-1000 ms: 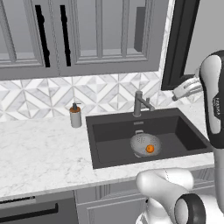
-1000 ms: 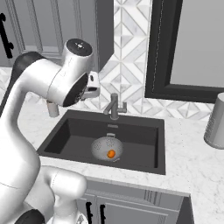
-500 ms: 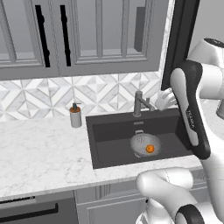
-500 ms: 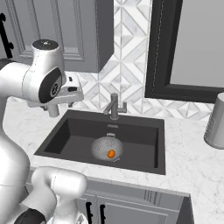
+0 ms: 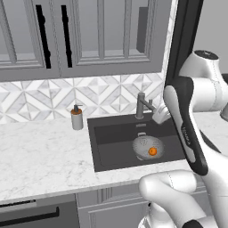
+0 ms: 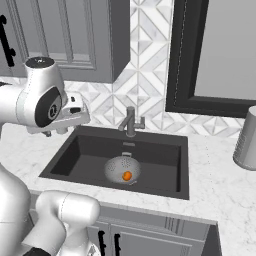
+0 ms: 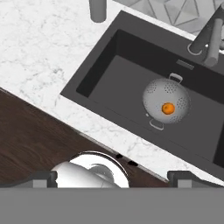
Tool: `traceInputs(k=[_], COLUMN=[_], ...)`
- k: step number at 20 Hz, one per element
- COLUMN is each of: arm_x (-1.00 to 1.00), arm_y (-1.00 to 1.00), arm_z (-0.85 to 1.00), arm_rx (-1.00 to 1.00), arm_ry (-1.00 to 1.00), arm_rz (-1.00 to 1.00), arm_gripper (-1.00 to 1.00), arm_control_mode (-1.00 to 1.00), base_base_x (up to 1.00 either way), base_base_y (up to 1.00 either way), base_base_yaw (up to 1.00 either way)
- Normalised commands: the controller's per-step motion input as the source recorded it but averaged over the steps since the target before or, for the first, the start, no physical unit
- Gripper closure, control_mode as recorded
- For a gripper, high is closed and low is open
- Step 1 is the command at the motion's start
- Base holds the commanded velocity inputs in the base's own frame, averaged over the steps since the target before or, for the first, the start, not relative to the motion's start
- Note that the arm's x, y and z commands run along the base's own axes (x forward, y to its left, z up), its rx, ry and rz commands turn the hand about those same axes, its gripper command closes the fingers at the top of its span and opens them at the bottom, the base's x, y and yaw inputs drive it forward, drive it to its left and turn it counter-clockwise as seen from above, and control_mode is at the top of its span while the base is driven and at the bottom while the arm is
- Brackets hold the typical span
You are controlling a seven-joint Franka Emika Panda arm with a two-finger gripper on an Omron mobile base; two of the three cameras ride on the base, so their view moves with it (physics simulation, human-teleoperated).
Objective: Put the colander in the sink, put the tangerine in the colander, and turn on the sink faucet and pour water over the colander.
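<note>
The sink [image 5: 111, 133] is partly covered on its right side by the arm in the left base view, and the faucet [image 7: 209, 37] is cut off by the frame edge in the hand view. The gripper [image 7: 113, 175] is seen with its fingertips set wide apart, nothing held or touched. One colander [image 7: 166, 104] is seen on the sink floor, with one tangerine [image 7: 167, 108] inside it. One soap dispenser [image 5: 77, 117] stands on the counter [image 5: 40, 151].
</note>
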Motion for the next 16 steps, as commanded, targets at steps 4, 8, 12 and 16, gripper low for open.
traceInputs(k=[4,8,12,16], arm_x=[0.0,0.0,0.0,0.0], arm_y=[0.0,0.0,0.0,0.0], arm_z=[0.0,0.0,0.0,0.0], arm_rx=[0.0,0.0,0.0,0.0], arm_ry=[0.0,0.0,0.0,0.0], arm_rz=[0.0,0.0,0.0,0.0], arm_gripper=[-1.0,-1.0,-1.0,-1.0], arm_control_mode=[1.0,1.0,1.0,1.0], base_base_x=[-0.13,-0.07,-0.02,0.0], base_base_y=[-0.18,-0.56,-0.57,-0.44], base_base_yaw=[0.0,0.0,0.0,0.0])
